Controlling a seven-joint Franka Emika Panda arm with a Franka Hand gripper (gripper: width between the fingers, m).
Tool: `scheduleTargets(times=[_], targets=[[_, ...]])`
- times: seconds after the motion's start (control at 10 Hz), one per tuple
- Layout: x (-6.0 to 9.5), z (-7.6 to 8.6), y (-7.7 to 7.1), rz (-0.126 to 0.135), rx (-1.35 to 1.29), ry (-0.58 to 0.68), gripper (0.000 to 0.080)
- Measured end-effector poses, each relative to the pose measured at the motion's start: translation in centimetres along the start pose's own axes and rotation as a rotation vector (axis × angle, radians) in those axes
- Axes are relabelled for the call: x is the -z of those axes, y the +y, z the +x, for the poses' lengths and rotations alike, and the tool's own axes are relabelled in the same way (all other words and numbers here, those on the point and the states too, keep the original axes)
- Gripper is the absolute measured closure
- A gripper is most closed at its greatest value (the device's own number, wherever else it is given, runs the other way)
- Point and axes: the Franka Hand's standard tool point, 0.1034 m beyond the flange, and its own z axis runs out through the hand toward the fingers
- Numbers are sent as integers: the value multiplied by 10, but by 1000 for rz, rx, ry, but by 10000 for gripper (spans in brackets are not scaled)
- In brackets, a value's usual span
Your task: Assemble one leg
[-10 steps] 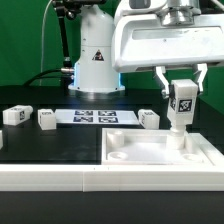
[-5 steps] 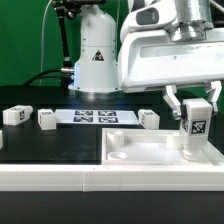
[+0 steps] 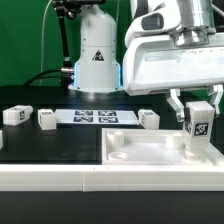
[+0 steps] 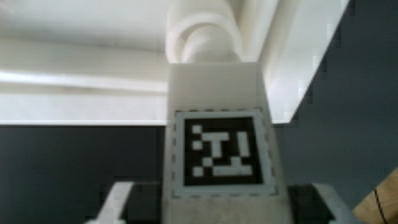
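Leg (image 3: 197, 133) held upright, clenched by the jaws of the gripper (image 3: 197, 111); foot at a corner socket (image 4: 208, 42) of the white panel (image 3: 140, 158) — seating not confirmed; tightening and release judged outstanding.

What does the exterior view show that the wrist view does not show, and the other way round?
Only the exterior view: three loose tagged parts, the marker board, and the gripper shut on the leg from both sides. Only the wrist view: a rounded corner socket ahead of the leg's end, seen close. Both: the held leg with its tag, and the white panel.
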Motion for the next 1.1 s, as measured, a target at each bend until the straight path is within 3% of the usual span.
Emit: scheduleTargets(times=[0.4,0.6,0.9,1.0,1.1], targets=[[-10,-7,-6,0,10,31,508],[-9,-11,-8,-8,19,105,508],[-9,-12,-8,-9,24,121,503],[-9,-12,-8,-9,25,121,293],[-9,-12,-8,-10,25,120,293]])
